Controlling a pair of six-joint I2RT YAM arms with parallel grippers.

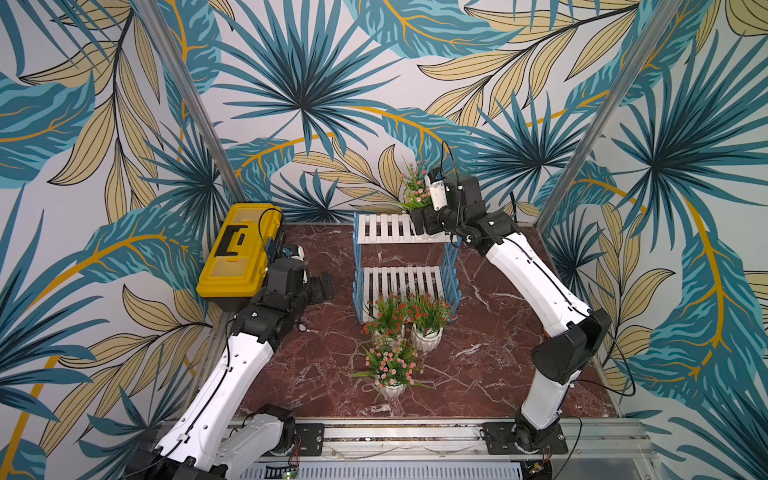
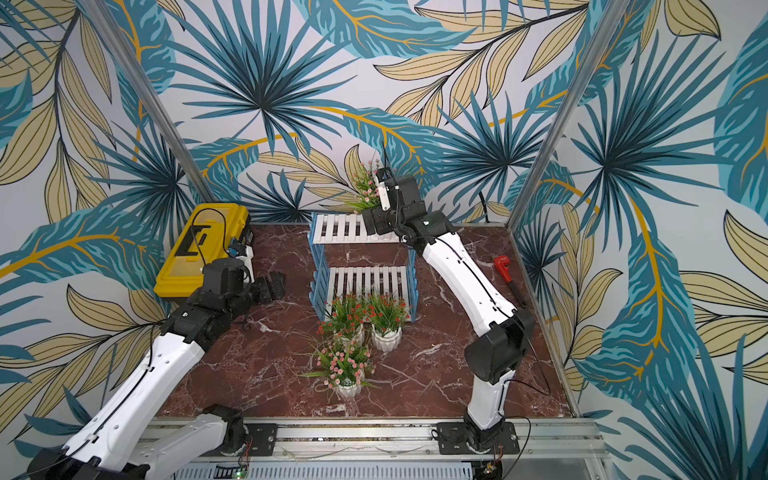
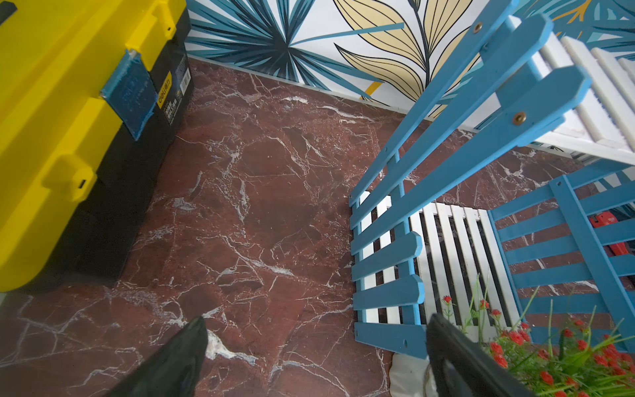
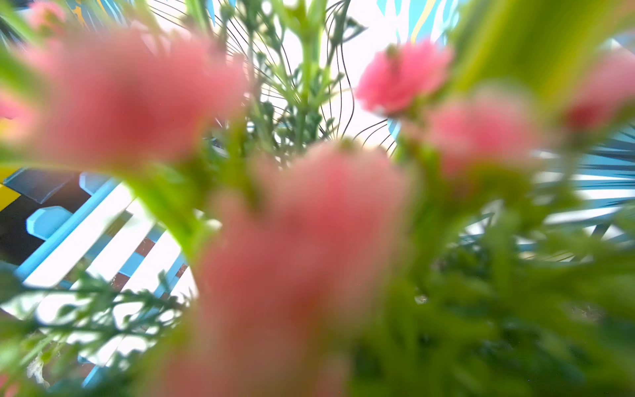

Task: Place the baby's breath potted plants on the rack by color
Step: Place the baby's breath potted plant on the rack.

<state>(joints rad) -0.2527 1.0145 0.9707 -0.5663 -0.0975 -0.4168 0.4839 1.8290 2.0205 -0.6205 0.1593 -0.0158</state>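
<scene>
Red marble tabletop [image 1: 498,374] | pink plant [image 1: 415,185] at rack [image 1: 386,228] top tier, right end | right gripper [image 1: 419,222] at its hidden pot, can't tell if clamped | left gripper [image 1: 326,286] wide open, empty | other three plants [image 1: 390,365] on the table out front | probably light with floppy sprigs, so grab by the pot, not the greenery

Toolbox [image 1: 232,253] left of rack [image 1: 401,281], three potted plants [image 1: 427,332] before it, fourth plant [image 1: 415,185] at its upper shelf's right end

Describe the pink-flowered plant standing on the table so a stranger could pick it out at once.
Find the blue-and-white rack on the marble table. Three potted plants cluster in front of its lower shelf. The pink-flowered plant stands nearest the robot's bases; the red-flowered plants sit behind it.
</scene>
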